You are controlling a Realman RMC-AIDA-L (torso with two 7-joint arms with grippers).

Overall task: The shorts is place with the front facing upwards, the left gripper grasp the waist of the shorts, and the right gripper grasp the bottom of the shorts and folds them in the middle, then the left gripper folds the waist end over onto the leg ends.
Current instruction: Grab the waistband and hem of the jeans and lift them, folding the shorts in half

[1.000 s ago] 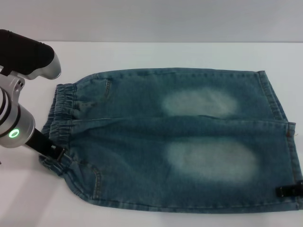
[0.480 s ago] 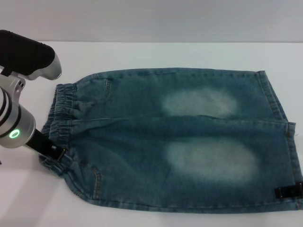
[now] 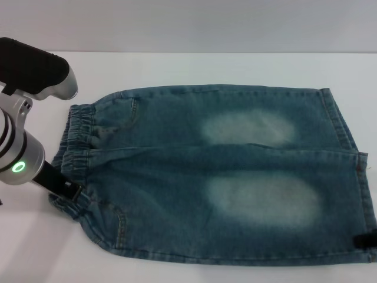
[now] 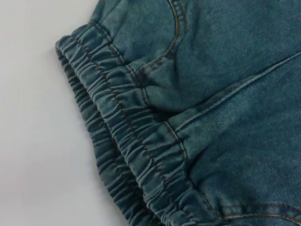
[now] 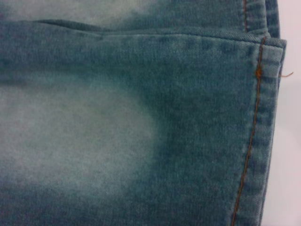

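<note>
I see the shorts (image 3: 218, 177) flat across the table (image 3: 188, 68); soft, limp denim, so I'd grip elastic waist and stitched hem; left gripper (image 3: 69, 191) lower left at waist, right gripper (image 3: 366, 239) lower right, finger states untellable.

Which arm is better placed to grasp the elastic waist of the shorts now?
Left. The left end effector is at the waist of the shorts; the right end effector is at the leg ends.

No readable text.
I can make out no words, labels, brands or numbers on the shorts (image 3: 224, 177) or elsewhere.
</note>
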